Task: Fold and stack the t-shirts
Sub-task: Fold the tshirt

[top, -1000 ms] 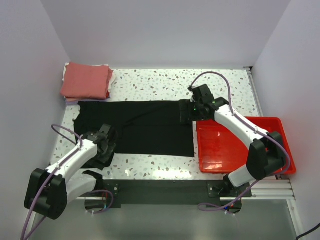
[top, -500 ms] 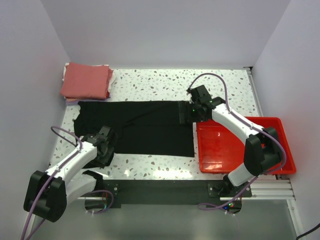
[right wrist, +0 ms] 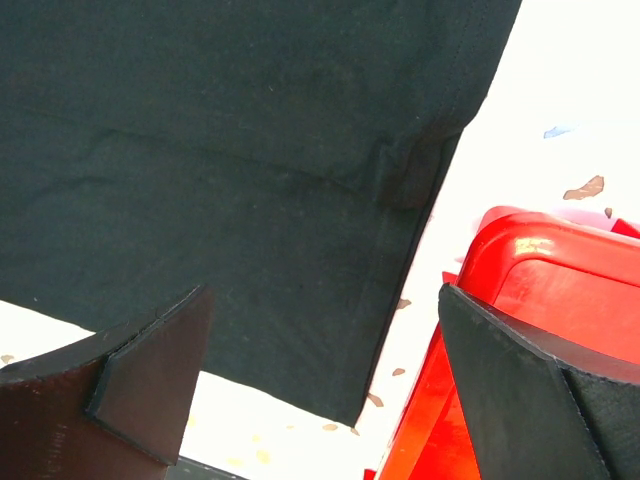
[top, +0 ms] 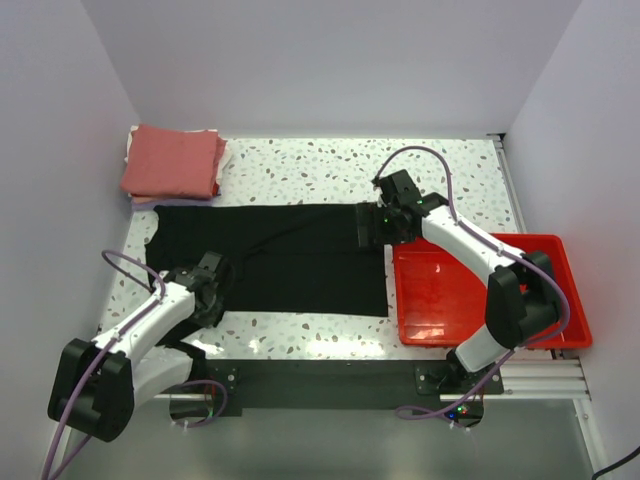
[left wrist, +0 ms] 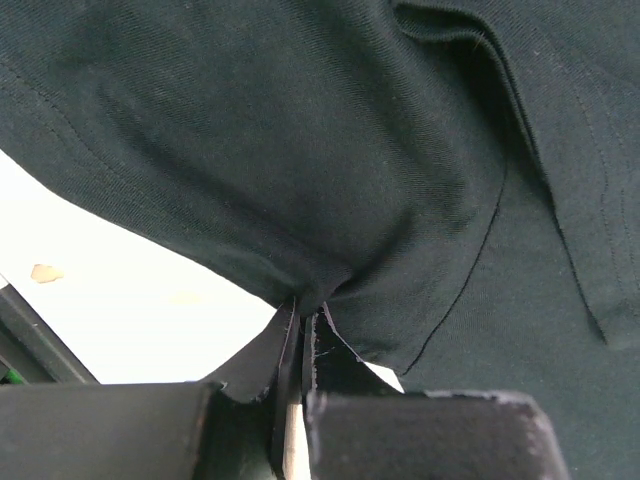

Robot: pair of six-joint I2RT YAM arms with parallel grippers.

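The left pincer point(left wrist: 298, 335) is shut tight on an edge of the black shirt point(top: 290, 258), with a small tuck of cloth puckered between its tips. The rest of the shirt lies flat on the worktop point(top: 300, 165), spreading away from that pincer toward the right one. The right pincer point(right wrist: 325, 385) hangs spread wide over the shirt's other end and holds nothing. The cloth's edge runs below the gap between its fingers, and the tray point(right wrist: 520, 260) sits just beside its outer finger. The folded pile, salmon shirt point(top: 172, 160) on top, lies beyond the left pincer at the far corner.

This looks like taking two grips for a fold, with one grip made and one to come. To do it well, the right pincer should probably move to the shirt's near right corner and come down, catch all the layers there, and keep off the tray rim. Both ends should then rise together at the same height, with the cloth lightly taut between them so the crease comes out straight. The left hold is only a thin pinch at the very edge, so a hard tug could pull it free. A low, slow carry seems safest.
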